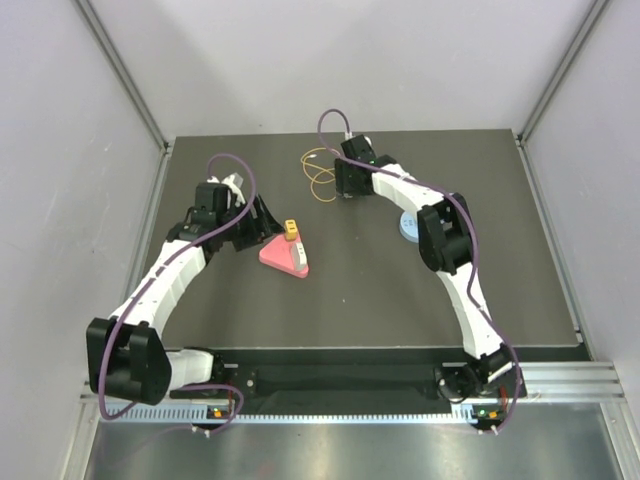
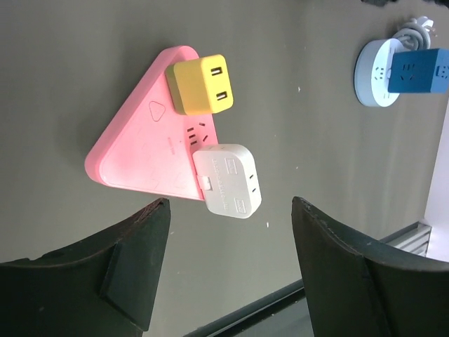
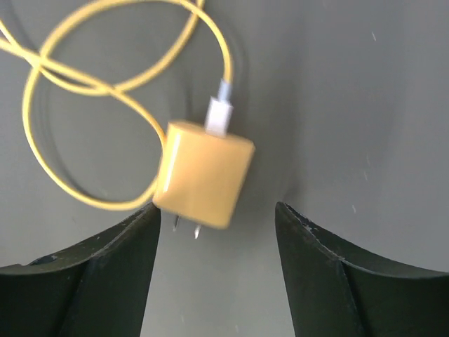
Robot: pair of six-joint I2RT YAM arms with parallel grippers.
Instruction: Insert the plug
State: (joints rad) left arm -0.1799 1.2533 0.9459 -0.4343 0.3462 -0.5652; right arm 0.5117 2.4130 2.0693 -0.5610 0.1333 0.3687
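The plug [image 3: 203, 174] is a small yellow squarish block lying on the dark table, its two metal prongs pointing toward me and a white connector on its far side. Its thin yellow wire [image 3: 77, 84] loops away to the upper left and also shows in the top view [image 1: 318, 172]. My right gripper [image 3: 217, 217] is open, with the plug just beyond the fingertips, nearer the left finger. The pink triangular power strip [image 2: 140, 140] carries a yellow block [image 2: 200, 84] and a white adapter [image 2: 228, 181]. My left gripper [image 2: 231, 210] is open and empty, just short of the strip's edge.
A round white socket base with a blue cube [image 2: 396, 70] sits right of the strip; in the top view this base [image 1: 410, 226] lies beside the right arm. The pink strip [image 1: 283, 256] is left of the table's centre. Grey walls enclose the table.
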